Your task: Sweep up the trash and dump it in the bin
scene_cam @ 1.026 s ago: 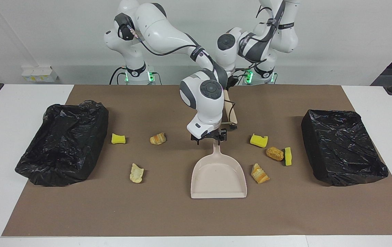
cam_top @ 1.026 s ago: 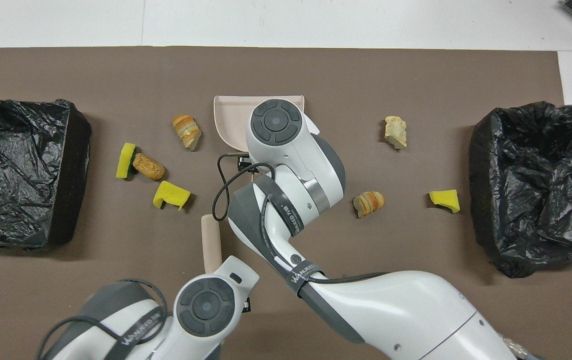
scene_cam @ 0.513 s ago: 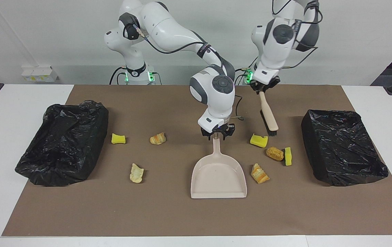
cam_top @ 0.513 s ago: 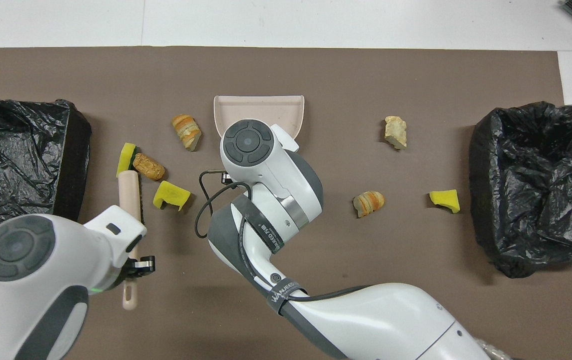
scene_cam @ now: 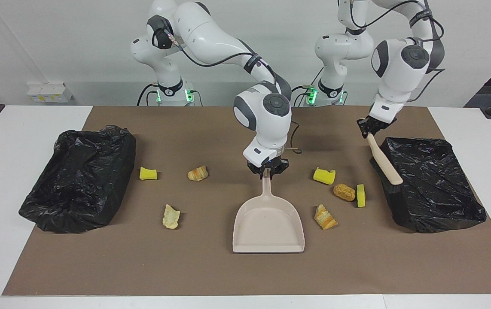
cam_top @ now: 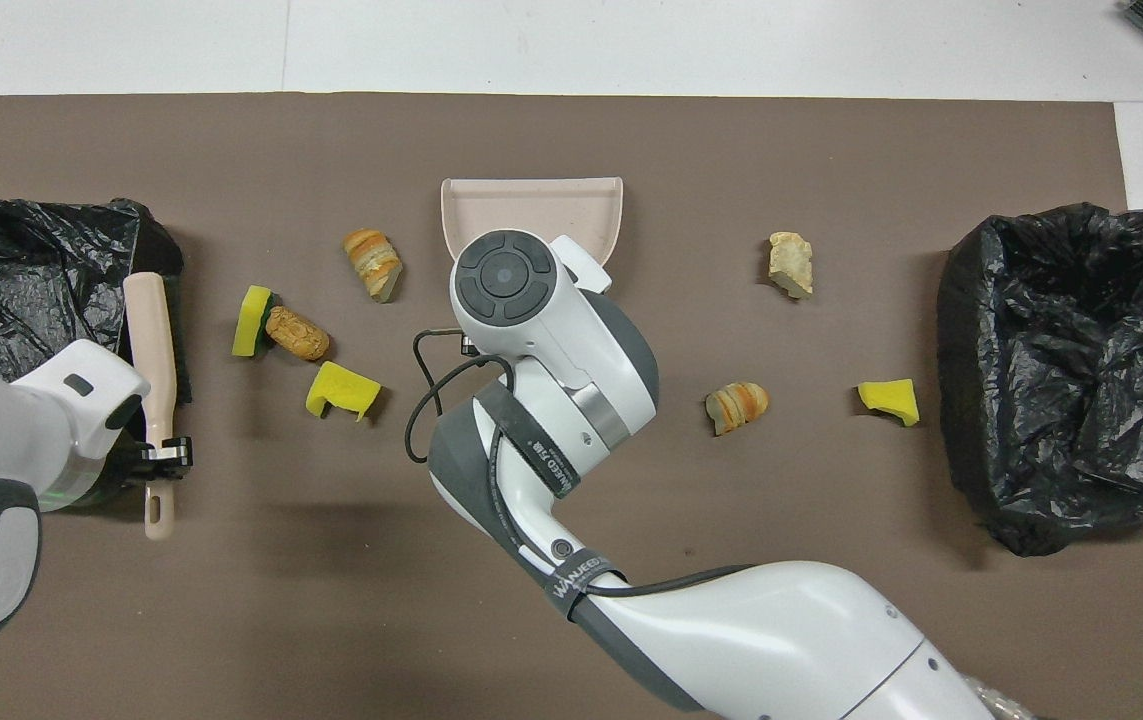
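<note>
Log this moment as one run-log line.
left gripper: shut on brush, over bin's edge | right gripper: shut on dustpan handle | trash: unswept, on mat

Robot lab, two arms [scene_cam: 211,38], bare white wall [scene_cam: 56,43]

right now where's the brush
The brush hangs from the left gripper over the edge of the black bin at the left arm's end of the table, beside the green-backed sponge.

White arms [scene_cam: 211,34], grey joints, black cables.
</note>
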Tool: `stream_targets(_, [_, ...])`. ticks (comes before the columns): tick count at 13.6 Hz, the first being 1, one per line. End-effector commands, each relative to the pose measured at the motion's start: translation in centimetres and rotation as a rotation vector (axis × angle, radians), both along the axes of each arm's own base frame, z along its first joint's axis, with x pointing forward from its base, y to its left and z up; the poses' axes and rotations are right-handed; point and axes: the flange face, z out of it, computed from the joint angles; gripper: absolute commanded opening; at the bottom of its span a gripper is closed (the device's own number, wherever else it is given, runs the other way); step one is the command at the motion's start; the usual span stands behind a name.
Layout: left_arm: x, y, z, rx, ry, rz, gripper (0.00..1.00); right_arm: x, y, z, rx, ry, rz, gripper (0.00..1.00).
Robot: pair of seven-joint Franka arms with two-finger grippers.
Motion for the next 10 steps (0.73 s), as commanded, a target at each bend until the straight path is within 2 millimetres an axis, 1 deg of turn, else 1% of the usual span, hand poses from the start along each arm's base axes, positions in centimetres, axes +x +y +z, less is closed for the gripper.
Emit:
stream_targets(1, [2.6, -0.3, -3.8, 0.018, -0.015, -0.032, 0.0, -0.4, -1.3, 3.1, 0.001, -0.013, 0.109, 0.0])
stream_targets(2, [3.2, -0.3, -4.5, 0.013, -0.035, -0.031, 0.0, -0.4, -2.1, 3.6, -0.004, -0.008, 0.2, 0.0])
stream_targets(3, [3.4, -0.4, -5.4, 0.011, -0.029, -0.027, 0.0, -0.2, -3.1, 3.9, -0.01, 0.0, 0.286, 0.0])
stream_targets(4, [3.6, -0.5, -5.8, 0.009, -0.029, -0.031, 0.0, -0.1, -4.0, 4.3, -0.018, 0.013, 0.348, 0.0])
stream_targets(6, [3.6, -1.0, -5.8, 0.009, -0.032, -0.039, 0.0, 0.0, -6.0, 5.2, -0.002, 0.053, 0.461, 0.0])
stream_targets(9, [3.4, -2.0, -5.9, 0.01, -0.029, -0.041, 0.0, -1.1, -6.9, 5.7, -0.01, 0.123, 0.657, 0.0])
stream_targets(10, [3.3, -2.9, -5.9, 0.009, -0.026, -0.055, 0.0, -1.2, -7.6, 6.0, -0.013, 0.139, 0.718, 0.0])
